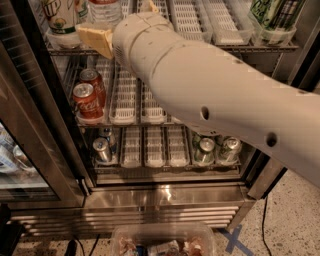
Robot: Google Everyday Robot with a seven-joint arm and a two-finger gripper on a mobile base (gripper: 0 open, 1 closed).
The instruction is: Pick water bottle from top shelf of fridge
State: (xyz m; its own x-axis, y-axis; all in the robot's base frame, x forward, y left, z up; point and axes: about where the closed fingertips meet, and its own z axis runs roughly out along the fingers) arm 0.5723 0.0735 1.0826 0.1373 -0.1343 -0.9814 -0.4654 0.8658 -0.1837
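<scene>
The water bottle, clear with a reddish label band, stands at the left of the fridge's top shelf, cut off by the top edge of the view. My gripper is at that shelf right beside the bottle. One tan finger lies in front of the bottle's base and the other shows to the bottle's right. The jaws look open and are not closed on the bottle. My thick white arm crosses the view from the right and hides the middle of the shelves.
A white container with a green logo stands just left of the bottle. Green-patterned cans stand at the top right. A few red cans and silver cans stand on lower racks. A glass door stands closed at left. A plastic tub sits below.
</scene>
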